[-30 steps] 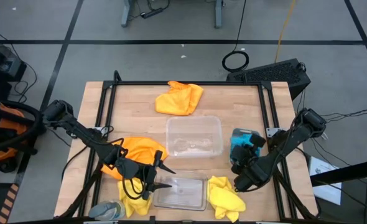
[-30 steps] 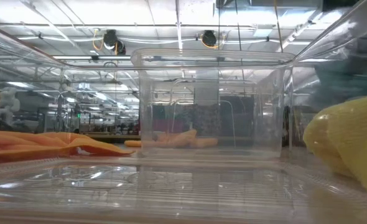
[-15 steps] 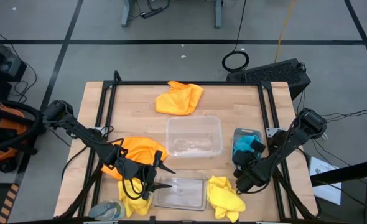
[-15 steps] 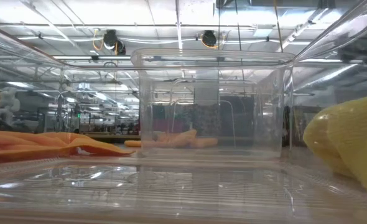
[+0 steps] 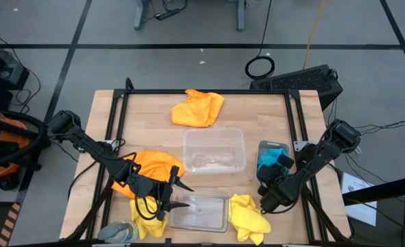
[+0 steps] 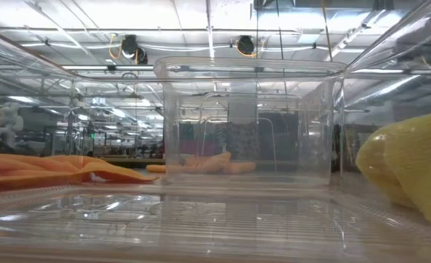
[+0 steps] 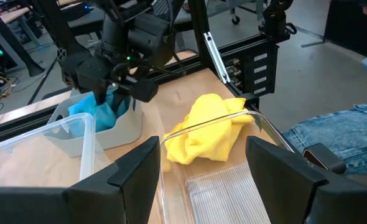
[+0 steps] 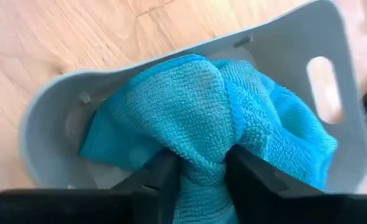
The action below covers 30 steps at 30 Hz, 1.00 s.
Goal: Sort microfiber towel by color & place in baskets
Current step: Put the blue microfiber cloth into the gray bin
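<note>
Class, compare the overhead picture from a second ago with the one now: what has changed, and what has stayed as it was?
The right gripper lowered the blue towel into the grey basket; its fingers still flank the cloth. The left gripper stayed open by the near clear basket. The orange towels and yellow towels have not moved.

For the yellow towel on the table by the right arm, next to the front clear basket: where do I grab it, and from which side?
Take the yellow towel from straight above, at the raised bunched fold near its middle, which looks like its highest part. It lies crumpled against the front clear basket, so a side approach from there looks blocked. The right gripper is nearest, but its jaws are around the blue towel in the grey basket.
</note>
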### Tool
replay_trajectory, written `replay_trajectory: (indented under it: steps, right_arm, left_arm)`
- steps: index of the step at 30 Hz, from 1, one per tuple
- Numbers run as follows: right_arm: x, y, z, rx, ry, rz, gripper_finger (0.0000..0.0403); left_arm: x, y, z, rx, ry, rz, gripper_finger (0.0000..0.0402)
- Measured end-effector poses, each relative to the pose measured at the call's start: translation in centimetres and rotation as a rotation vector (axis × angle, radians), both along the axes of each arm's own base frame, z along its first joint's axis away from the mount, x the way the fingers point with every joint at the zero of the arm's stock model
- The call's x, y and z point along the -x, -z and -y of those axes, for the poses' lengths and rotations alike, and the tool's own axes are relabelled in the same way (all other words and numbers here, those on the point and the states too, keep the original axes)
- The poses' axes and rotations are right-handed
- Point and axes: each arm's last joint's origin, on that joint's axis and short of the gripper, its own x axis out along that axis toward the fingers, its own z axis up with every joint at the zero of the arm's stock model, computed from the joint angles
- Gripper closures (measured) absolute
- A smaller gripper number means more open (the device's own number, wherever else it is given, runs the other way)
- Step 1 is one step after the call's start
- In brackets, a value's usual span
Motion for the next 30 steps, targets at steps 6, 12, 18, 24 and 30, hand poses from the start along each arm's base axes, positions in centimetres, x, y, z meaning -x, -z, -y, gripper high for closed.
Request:
replay_trajectory:
  steps: [6,12,18,24,30]
  right_arm:
    - [-0.3,-2.2,-0.3,0.029,-0.002,-0.024,0.0223]
    - [-0.4,-3.2,-0.4,0.035,-0.009,-0.049,0.0191]
    - [-0.3,-3.5,-0.9,0.018,-0.099,-0.092,0.019]
    - [0.5,-5.3,-2.1,0.007,-0.092,-0.109,0.0224]
    - [1.0,-6.8,-3.7,-0.036,-0.125,-0.038,0.027]
  left_arm:
    - [0.0,0.1,0.0,-0.005,0.001,-0.008,0.0159]
    - [0.2,0.5,-0.1,-0.028,0.0,-0.045,0.0159]
    - [0.2,0.5,0.0,-0.002,0.007,-0.055,0.0159]
    - [0.2,0.5,0.0,-0.001,0.007,-0.053,0.0159]
    - [0.2,0.5,0.0,0.0,0.007,-0.052,0.0159]
